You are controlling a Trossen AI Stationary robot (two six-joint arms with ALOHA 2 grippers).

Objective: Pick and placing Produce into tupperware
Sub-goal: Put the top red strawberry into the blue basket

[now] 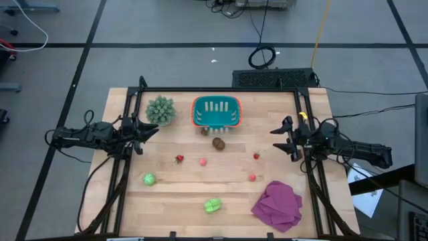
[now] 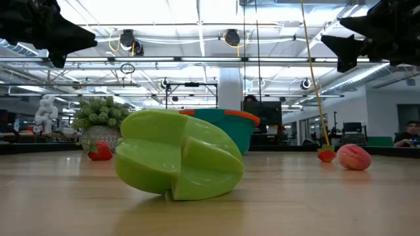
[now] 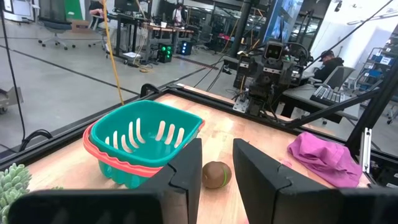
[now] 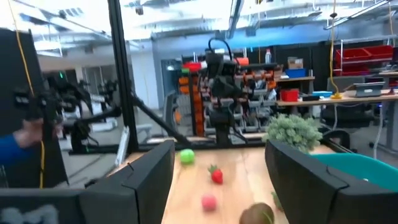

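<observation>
The teal tupperware (image 1: 216, 112) with its orange-red rim stands at the table's far middle. In front of it lies the brown oval (image 1: 219, 142). Several tiny red pieces are scattered mid-table, among them one (image 1: 179, 158) and another (image 1: 252, 177). Two light-green pieces lie nearer: one (image 1: 148, 179) toward the left, one (image 1: 212, 205) at the near edge, and the latter looms large in the low view (image 2: 177, 164). My left gripper (image 1: 148, 134) hovers open at the left side, aimed at the brown oval (image 3: 216, 174) and the tupperware (image 3: 146, 146). My right gripper (image 1: 275, 139) hovers open at the right side.
A spiky grey-green plant (image 1: 160, 110) stands left of the tupperware. A magenta cloth (image 1: 277, 205) lies bunched at the near right corner. A black frame (image 1: 221, 90) borders the table's far, left and right sides. Bare wood shows between the scattered pieces.
</observation>
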